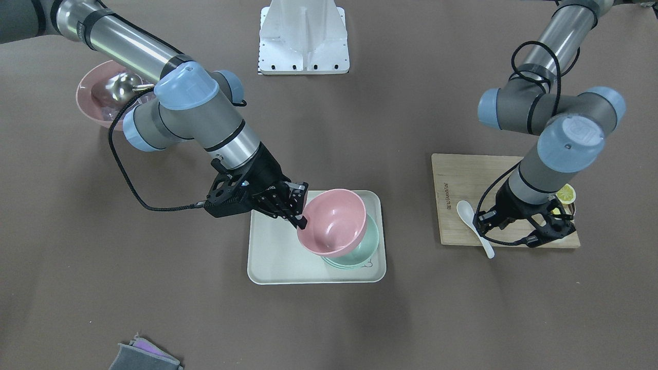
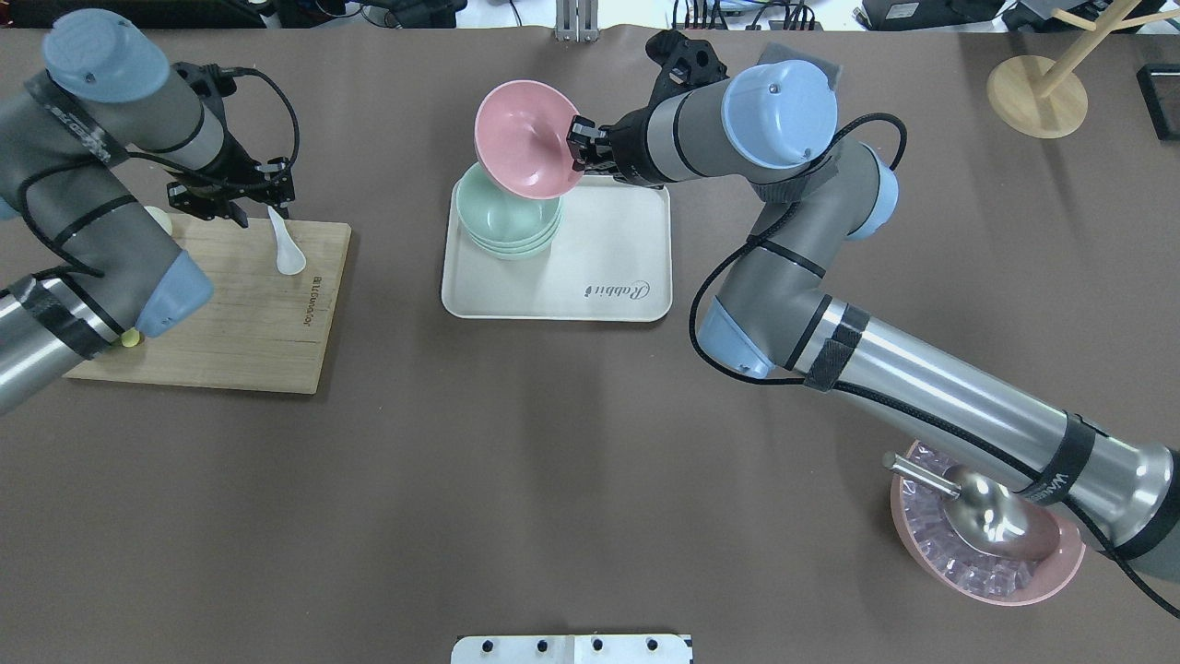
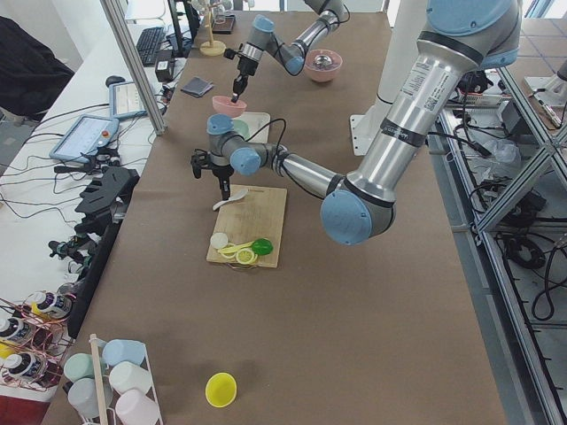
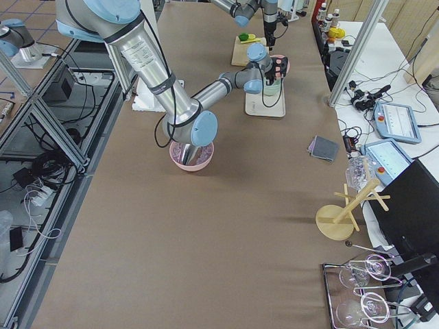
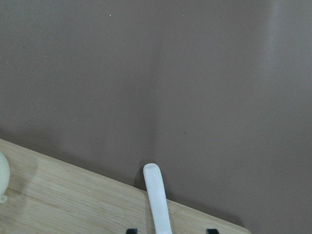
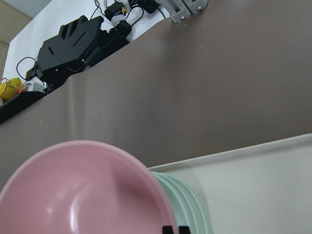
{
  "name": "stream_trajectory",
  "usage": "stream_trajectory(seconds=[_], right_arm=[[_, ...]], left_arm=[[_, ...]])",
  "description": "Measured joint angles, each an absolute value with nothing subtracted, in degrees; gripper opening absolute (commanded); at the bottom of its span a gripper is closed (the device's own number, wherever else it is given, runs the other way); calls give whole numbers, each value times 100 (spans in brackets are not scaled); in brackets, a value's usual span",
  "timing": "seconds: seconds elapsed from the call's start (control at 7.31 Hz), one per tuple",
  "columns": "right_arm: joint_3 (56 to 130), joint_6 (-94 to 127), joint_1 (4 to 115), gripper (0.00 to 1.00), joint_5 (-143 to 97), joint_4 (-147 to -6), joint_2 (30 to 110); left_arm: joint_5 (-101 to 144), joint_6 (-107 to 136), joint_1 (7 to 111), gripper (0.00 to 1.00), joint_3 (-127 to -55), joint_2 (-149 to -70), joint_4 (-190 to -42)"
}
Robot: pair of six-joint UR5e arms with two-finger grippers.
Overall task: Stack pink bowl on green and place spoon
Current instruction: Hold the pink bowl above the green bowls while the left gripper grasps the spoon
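Brown table [image 1: 154, 288], right pincer [image 1: 302, 221] gripping tilted pink bowl [image 1: 336, 221]

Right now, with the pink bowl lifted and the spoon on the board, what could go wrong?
The right pincer grips the pink bowl by its rim, tilted over the green bowls; released so, it may seat crooked or slide off. The spoon overhangs the wooden board; the open left pincer, straddling its handle, could flip it off.
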State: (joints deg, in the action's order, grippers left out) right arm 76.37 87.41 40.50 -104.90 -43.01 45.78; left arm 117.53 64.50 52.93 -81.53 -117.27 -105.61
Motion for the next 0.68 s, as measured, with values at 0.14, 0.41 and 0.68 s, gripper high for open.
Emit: stream_trajectory(seconds=[0.14, 0.41, 0.68], right_arm=[[7633, 8738, 4047, 0, -10487, -4304, 4579], [7636, 8742, 4044, 0, -10485, -4305, 4579], [7652, 8745, 4043, 0, -10485, -4299, 4582]], left_arm=[[11616, 6531, 5127, 57, -8117, -11711, -10571], [11526, 6598, 4963, 57, -8055, -11746, -10594], [11515, 6586, 4943, 57, -8045, -11765, -10594]])
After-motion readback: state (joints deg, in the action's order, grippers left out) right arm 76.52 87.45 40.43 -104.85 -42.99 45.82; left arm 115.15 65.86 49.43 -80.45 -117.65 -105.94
